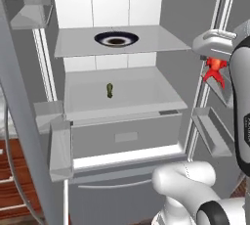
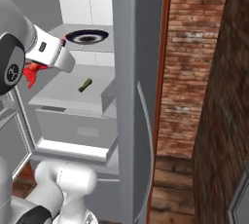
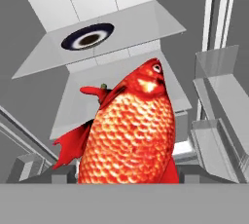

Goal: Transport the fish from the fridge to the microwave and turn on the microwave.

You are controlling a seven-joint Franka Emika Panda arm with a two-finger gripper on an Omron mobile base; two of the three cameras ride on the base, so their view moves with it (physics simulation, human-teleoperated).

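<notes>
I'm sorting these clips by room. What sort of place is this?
Most likely a kitchen: an open fridge with shelves and door bins, a fish held at the gripper, and a brick wall beside it.

Wall, right side: red-brown brick wall (image 2: 182,62) with pale mortar lines, running from top to floor beside the open appliance door in the right base view.
Nearest surface: a dark brown, wood-grained stretch fills most of the right edge of that view.
Floor: dark reddish wood floor (image 2: 170,189) at the foot of the brick; planks also show at the lower left of the left base view (image 1: 14,170).
Corner trim: a thin orange-brown strip (image 2: 163,72) runs vertically between the grey door edge and the brick.
Light: even, flat and shadowless; grey surfaces look matte.
</notes>
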